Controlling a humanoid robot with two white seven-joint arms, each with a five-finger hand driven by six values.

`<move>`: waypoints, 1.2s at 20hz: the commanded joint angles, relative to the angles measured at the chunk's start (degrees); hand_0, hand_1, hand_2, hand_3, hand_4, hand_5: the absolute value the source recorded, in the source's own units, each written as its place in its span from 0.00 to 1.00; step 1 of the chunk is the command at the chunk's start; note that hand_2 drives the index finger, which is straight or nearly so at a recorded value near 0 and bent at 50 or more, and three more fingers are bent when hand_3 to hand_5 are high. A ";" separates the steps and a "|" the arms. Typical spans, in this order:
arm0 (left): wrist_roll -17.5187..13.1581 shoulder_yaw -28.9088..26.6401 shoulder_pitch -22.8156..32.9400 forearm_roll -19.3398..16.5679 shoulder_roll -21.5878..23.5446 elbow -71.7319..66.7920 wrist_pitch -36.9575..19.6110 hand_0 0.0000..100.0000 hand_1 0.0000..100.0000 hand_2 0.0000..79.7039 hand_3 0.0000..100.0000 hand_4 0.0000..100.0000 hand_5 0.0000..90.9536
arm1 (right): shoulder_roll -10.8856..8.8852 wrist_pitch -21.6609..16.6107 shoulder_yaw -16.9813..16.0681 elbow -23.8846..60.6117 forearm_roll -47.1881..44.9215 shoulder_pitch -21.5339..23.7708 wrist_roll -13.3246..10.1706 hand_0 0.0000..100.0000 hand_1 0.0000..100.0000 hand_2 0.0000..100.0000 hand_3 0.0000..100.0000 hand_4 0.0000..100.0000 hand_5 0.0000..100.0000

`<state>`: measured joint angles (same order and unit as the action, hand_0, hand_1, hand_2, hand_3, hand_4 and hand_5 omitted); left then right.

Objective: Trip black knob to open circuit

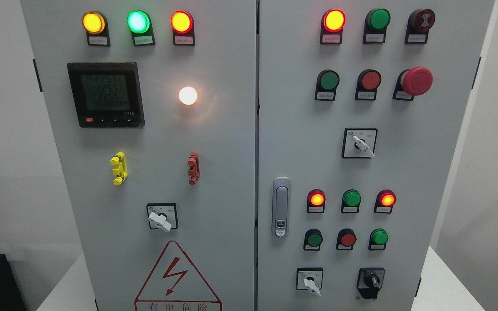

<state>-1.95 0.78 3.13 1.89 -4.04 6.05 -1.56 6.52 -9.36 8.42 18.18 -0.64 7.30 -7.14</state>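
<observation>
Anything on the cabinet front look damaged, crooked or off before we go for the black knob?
Nothing stands out. The black knob at the right door's bottom right sits intact in its plate. The white selector switches point at angles, which looks like normal switch positions. Indicator lamps, the red mushroom button and the door handle look undamaged. No hand is in view.

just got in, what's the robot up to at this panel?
Nothing is being handled yet: neither robot hand shows in the head view. The camera faces a grey two-door control cabinet with several indicator lamps lit. The black knob sits at the lower right of the right door, untouched, beside a white selector switch. The trip step has not started.
</observation>
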 commanded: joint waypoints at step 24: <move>0.01 -0.07 -0.14 0.14 -0.09 0.01 -0.11 0.12 0.39 0.00 0.00 0.00 0.00 | 0.25 -28.08 -0.25 10.55 -0.50 -2.47 -10.52 0.00 0.09 0.00 1.00 0.88 0.85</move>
<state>-1.95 0.77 3.13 1.89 -4.04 6.05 -1.56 6.53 -36.05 8.37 26.62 -1.04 5.32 -17.15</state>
